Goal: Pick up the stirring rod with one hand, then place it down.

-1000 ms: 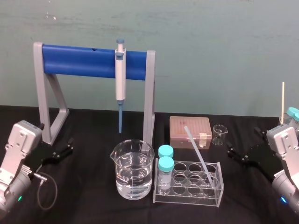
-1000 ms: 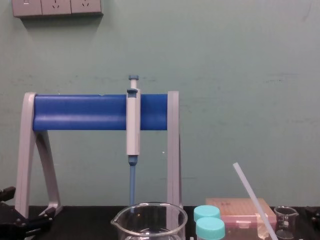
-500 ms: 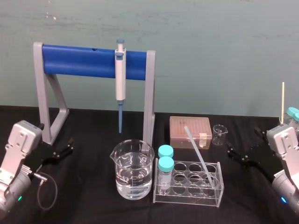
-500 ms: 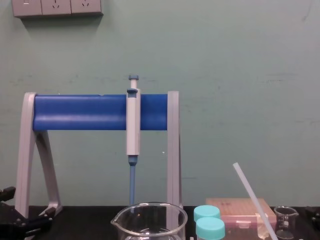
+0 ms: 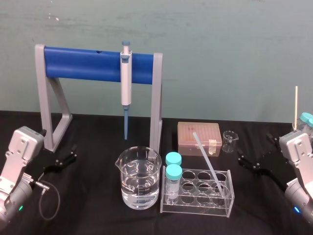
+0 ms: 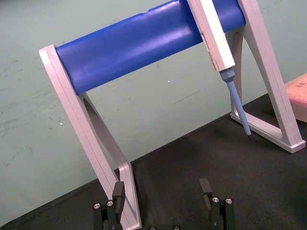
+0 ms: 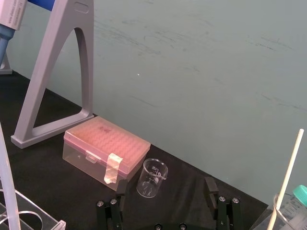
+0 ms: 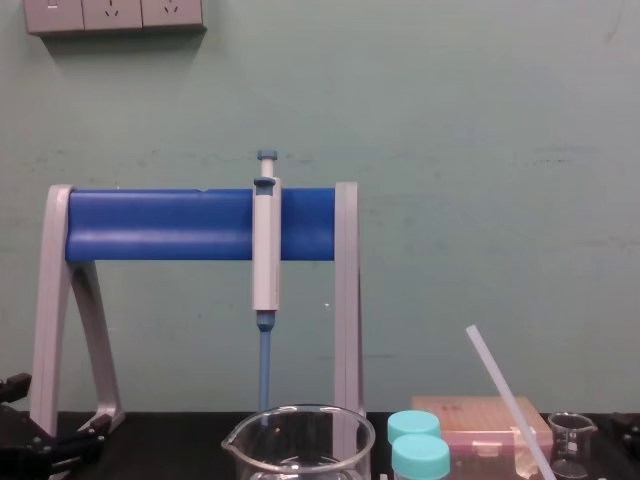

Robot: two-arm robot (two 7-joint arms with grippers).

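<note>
- Two grippers sit low by the black table [image 5: 98,218], fingers spread, holding nothing: the right gripper [image 5: 254,149] at the right edge, the left gripper [image 5: 72,152] near the foot of the blue stand [image 5: 88,63].
- The stirring rod [image 5: 208,161] leans in the clear rack [image 5: 200,205], well apart from both, its top tilted toward the pink box [image 5: 215,132].

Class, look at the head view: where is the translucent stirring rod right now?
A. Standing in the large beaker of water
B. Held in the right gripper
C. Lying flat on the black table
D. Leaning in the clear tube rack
D: the stirring rod slants up out of a well of the clear tube rack, while the left gripper and right gripper sit open at the table's sides, holding nothing.
</note>
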